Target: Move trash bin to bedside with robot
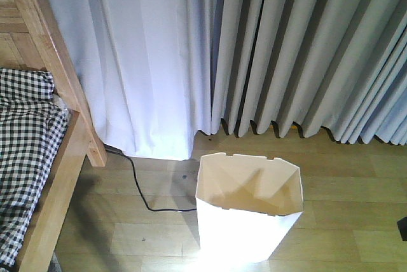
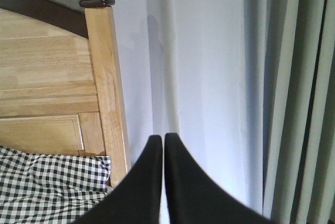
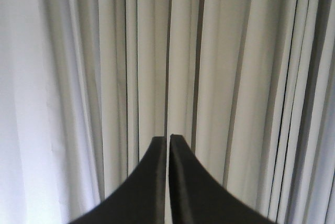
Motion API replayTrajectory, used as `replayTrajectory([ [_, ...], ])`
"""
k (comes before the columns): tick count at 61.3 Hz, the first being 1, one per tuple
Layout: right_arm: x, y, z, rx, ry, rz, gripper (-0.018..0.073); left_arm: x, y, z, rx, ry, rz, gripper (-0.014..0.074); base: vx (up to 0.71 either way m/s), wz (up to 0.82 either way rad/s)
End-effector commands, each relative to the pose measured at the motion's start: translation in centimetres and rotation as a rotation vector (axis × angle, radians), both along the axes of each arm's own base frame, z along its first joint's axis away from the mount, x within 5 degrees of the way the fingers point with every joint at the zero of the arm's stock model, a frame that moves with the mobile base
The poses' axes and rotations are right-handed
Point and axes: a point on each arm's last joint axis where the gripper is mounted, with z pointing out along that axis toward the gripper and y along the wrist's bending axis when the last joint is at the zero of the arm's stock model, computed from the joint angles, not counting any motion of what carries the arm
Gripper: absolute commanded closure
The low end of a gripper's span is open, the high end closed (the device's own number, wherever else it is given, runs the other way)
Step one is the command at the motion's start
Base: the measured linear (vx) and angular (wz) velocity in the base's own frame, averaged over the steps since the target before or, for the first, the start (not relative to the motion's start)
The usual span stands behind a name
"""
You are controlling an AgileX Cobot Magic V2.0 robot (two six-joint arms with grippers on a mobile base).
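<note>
Your trash bin (image 1: 249, 211) stands upright on the floor (image 1: 343, 221), lower centre of frame, apart from the bed (image 1: 44, 157) at left. Left hand (image 2: 163, 143) and right hand (image 3: 168, 143) both clenched, empty.

Ahead of my left claw (image 2: 163, 143), its tips pressed together, the bedpost (image 2: 107, 93) stands to the left with the bedding (image 2: 47, 182) lower left and the curtain (image 2: 209, 77) straight beyond. My right claw (image 3: 168, 141), also closed, faces only curtain. From the front camera, the trash bin (image 1: 248, 211) sits on the floor (image 1: 350, 202), right of the bed frame (image 1: 57, 176), a cable (image 1: 143, 189) between them.
</note>
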Motion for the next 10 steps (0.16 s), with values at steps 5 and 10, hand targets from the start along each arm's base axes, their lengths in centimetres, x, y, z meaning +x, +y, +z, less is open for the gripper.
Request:
replayTrajectory([
  [5, -0.14, 0.04, 0.63, -0.019, -0.080, 0.000, 0.0568, -0.01, -0.06, 0.31, -0.023, -0.068, -0.010, 0.0603, 0.00, 0.00],
  [10, -0.14, 0.04, 0.63, -0.019, -0.080, 0.000, 0.0568, -0.01, -0.06, 0.31, -0.023, -0.068, -0.010, 0.0603, 0.00, 0.00],
])
